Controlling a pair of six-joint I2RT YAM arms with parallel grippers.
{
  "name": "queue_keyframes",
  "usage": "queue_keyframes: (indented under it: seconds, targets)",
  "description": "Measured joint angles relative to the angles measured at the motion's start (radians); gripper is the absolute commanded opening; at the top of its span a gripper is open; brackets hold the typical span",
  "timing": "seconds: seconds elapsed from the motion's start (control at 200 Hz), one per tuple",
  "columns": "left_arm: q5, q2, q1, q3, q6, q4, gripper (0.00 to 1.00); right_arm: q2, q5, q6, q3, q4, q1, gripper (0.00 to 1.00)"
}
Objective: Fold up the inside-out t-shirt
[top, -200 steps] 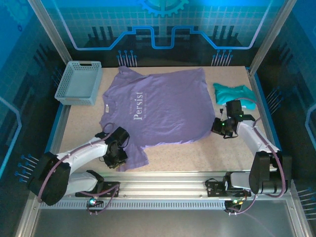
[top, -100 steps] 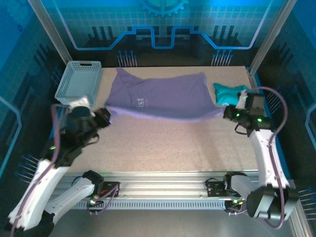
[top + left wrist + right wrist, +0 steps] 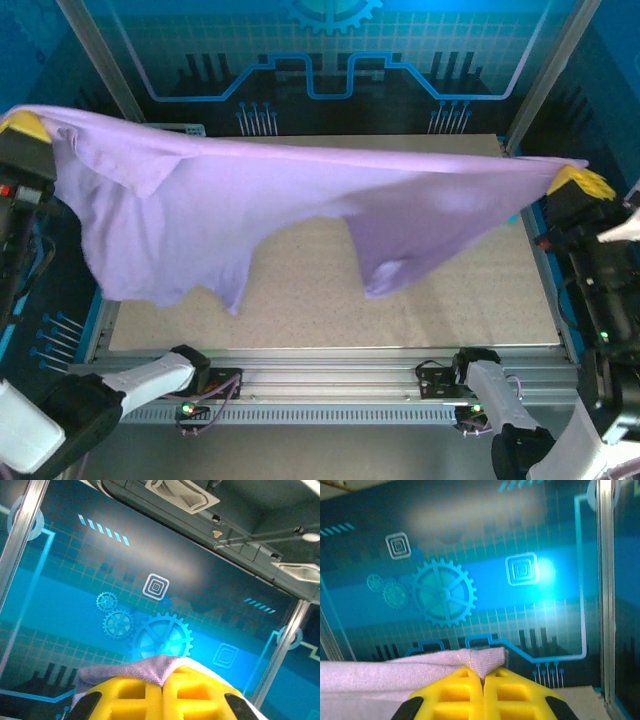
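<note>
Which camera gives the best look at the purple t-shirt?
The top external view: it shows nearly the whole t-shirt stretched in the air between the left gripper and right gripper, above the table. Each wrist view catches a small pinched fold of it between yellow fingers.

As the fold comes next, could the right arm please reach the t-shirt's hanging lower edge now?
Probably not: its jaws are shut on one end of the t-shirt, stretched aloft between both arms; it would have to let go first.
</note>
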Motion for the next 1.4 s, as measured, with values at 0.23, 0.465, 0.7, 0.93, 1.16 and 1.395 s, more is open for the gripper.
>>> queue_keyframes:
  seconds: [0.23,0.465,0.7,0.93,1.16,1.395]
  targets:
    - [-0.121,0.214,0.052,-0.026,0.167,0.039,0.0,0.114,-0.005,-0.01,-0.038,0.026,0.0,0.03]
    - [-0.017,0.517,0.255,0.038,0.169,0.042,0.0,0.415,-0.004,-0.026,-0.151,0.105,0.0,0.03]
    - [0.052,0.549,0.272,0.052,0.162,0.017,0.0,0.441,-0.008,-0.047,-0.144,0.109,0.0,0.02]
    - [0.126,0.212,0.272,-0.125,0.116,0.048,0.0,0.264,-0.004,-0.08,-0.129,0.079,0.0,0.03]
    - [0.24,-0.081,0.274,-0.173,0.055,0.094,0.0,0.068,0.005,-0.098,-0.033,0.019,0.0,0.02]
    - [0.284,-0.09,0.275,-0.061,0.033,0.094,0.0,0.025,0.014,-0.108,0.097,-0.008,0.0,0.01]
